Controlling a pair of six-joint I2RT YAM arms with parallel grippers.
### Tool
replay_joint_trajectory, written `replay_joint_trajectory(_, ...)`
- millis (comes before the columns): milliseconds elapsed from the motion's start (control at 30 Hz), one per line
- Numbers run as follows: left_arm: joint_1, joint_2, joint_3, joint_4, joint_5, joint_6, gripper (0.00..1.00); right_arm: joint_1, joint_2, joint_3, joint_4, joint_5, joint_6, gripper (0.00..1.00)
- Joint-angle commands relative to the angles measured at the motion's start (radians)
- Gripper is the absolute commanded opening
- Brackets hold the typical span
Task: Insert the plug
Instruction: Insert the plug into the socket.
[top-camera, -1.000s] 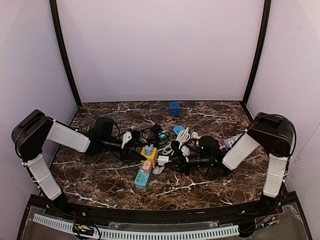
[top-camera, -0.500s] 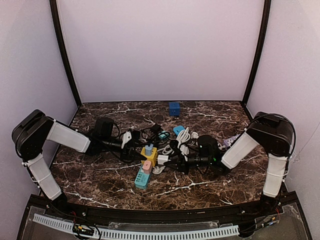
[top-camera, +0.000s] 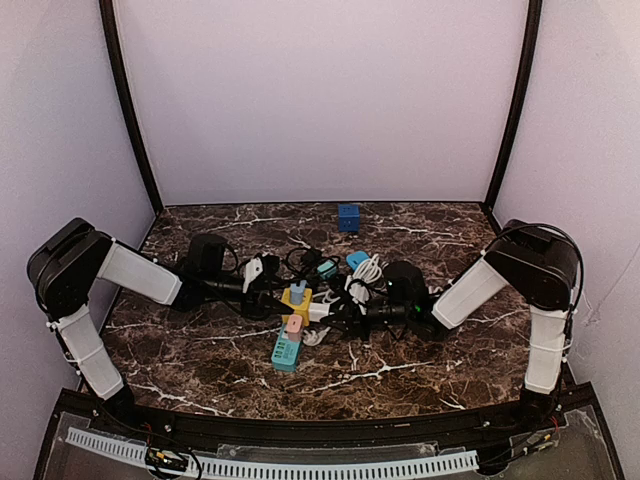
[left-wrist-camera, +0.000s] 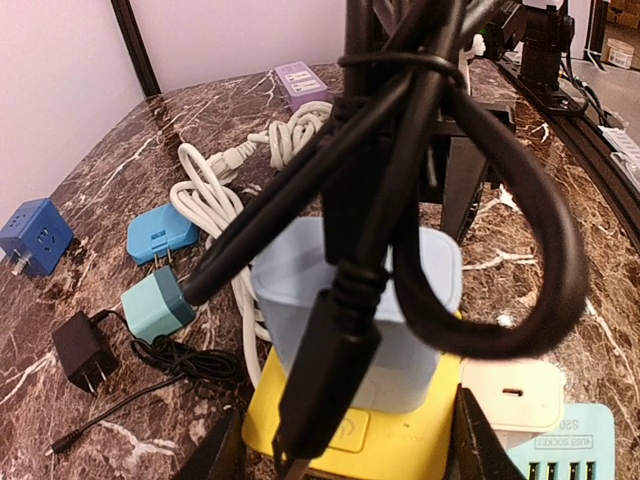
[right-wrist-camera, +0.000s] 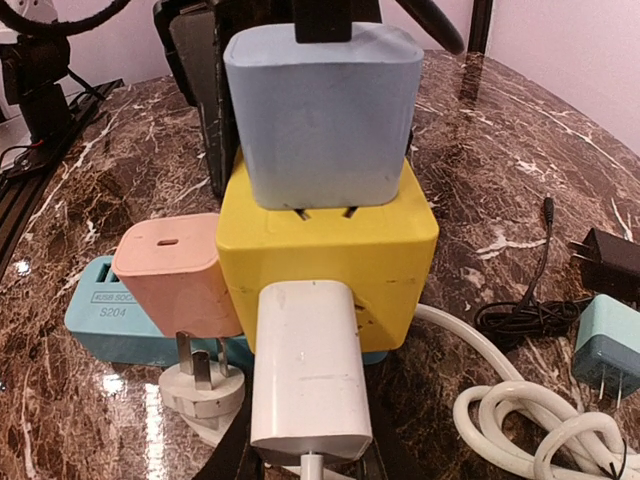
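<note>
At the middle of the dark veined marble tabletop (top-camera: 200, 350) — a tight cluster of adapters and cables, both arms reaching into it.

Left gripper (left-wrist-camera: 345, 455): its fingers flank the yellow plastic cube socket (right-wrist-camera: 330, 250) on two opposite sides and are closed against it, so the cube is gripped. A pale blue rounded adapter (right-wrist-camera: 320, 110) sits in the cube's top face. A thick black cable (left-wrist-camera: 520, 230) loops over it in the left wrist view.

Right gripper (right-wrist-camera: 305, 455): jaws closed on the white rectangular plastic plug (right-wrist-camera: 305, 380), held by its long sides. The plug's front end lies against the cube's side face that looks toward the right arm. Prongs are hidden — depth of seating cannot be told.

Just beside the plug stands a pink rounded charger (right-wrist-camera: 175, 270) on a teal power strip (right-wrist-camera: 95, 320). The cube appears to stand on the same strip's end.

A coiled white cable (top-camera: 365, 272) lies just behind the right gripper. A small blue cube adapter (top-camera: 348, 217) sits well apart, near the back wall.
</note>
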Motion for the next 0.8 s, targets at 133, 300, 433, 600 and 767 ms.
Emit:
replay_joint_trajectory(133, -0.103, 0.129, -0.049, -0.037, -0.045, -0.028, 0.01, 0.051, 0.034, 0.161, 0.079, -0.072, -0.033, 0.00)
replay_joint_trajectory(300, -0.116, 0.150, -0.023, -0.007, -0.056, -0.027, 0.01, 0.051, 0.028, 0.217, 0.047, -0.079, -0.057, 0.00)
replay_joint_trajectory(433, -0.112, 0.132, -0.031, -0.016, -0.127, -0.042, 0.01, 0.050, 0.005, 0.178, 0.047, -0.048, -0.060, 0.19)
replay_joint_trajectory(600, -0.078, 0.058, -0.097, -0.053, -0.251, -0.060, 0.01, 0.032, -0.095, 0.077, -0.003, 0.022, -0.068, 0.47)
replay_joint_trajectory(767, -0.053, -0.006, -0.151, -0.072, -0.400, -0.096, 0.01, 0.022, -0.199, 0.006, -0.159, 0.081, -0.111, 0.56)
